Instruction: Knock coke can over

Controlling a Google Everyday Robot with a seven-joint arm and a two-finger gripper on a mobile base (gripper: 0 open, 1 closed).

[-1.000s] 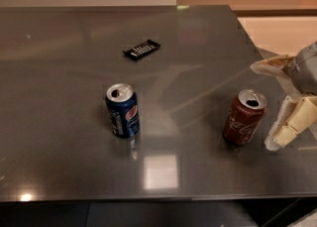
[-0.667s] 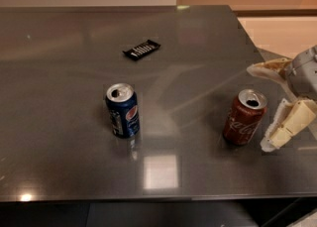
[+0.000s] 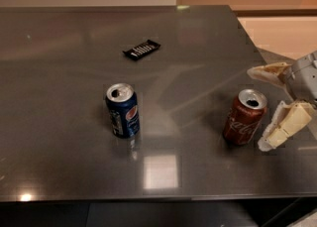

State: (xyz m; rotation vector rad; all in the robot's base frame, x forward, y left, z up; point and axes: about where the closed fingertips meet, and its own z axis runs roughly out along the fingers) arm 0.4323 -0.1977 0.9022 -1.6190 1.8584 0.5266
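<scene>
The red coke can [image 3: 244,117] stands upright on the grey table [image 3: 74,72], right of centre near the front, its silver top opened. My gripper [image 3: 262,108] comes in from the right edge, open, with its cream fingers [image 3: 282,126] spread. One finger lies behind and to the right of the can, the other in front and to the right. The fingertips are just beside the can, and I cannot tell if they touch it.
A blue Pepsi can [image 3: 123,110] stands upright left of centre. A small black snack bar [image 3: 141,49] lies flat further back. The table's right edge runs just behind the gripper and its front edge is close below the cans.
The gripper has shifted slightly left toward the coke can. The can still stands upright and the other objects have not moved.
</scene>
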